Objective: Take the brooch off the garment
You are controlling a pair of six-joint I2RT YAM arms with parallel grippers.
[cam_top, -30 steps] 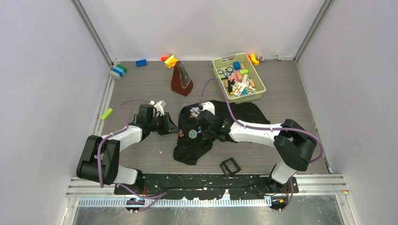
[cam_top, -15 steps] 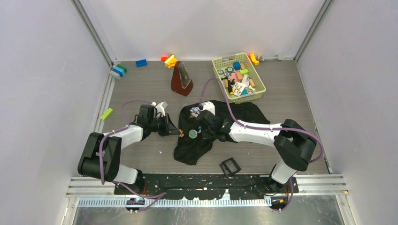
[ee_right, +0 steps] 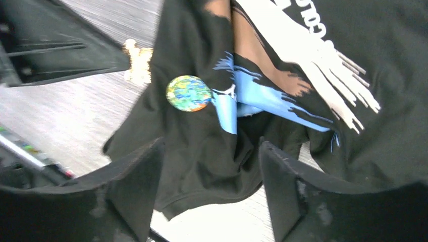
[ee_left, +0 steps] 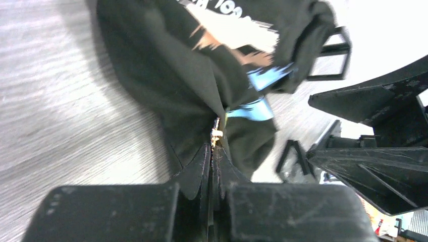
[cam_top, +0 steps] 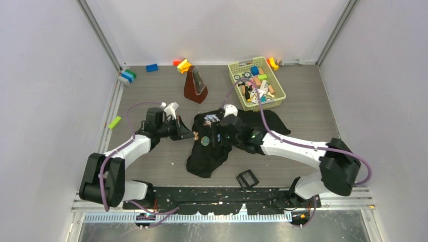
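Observation:
The black printed garment (cam_top: 237, 136) lies crumpled at the table's middle, and the right wrist view shows it too (ee_right: 404, 91). A small gold brooch (cam_top: 194, 135) sits at its left edge, left of a round blue-green badge (cam_top: 205, 141). My left gripper (cam_top: 188, 135) is shut on the brooch (ee_left: 217, 133), with garment cloth bunched just beyond its tips (ee_left: 214, 146). In the right wrist view the brooch (ee_right: 137, 63) touches the left gripper's dark tip. My right gripper (cam_top: 218, 137) hovers open over the garment's lower fold (ee_right: 211, 143), holding nothing.
A brown metronome (cam_top: 195, 85) stands behind the garment. A yellow-green basket (cam_top: 281, 95) of small toys sits at the back right. A black square frame (cam_top: 247, 179) lies near the front edge. Coloured blocks (cam_top: 183, 65) dot the back, and a green one (cam_top: 114, 122) lies left.
My right gripper has opened, letting go of the cloth, and has risen. My left gripper has closed at the brooch and shifted slightly away from me.

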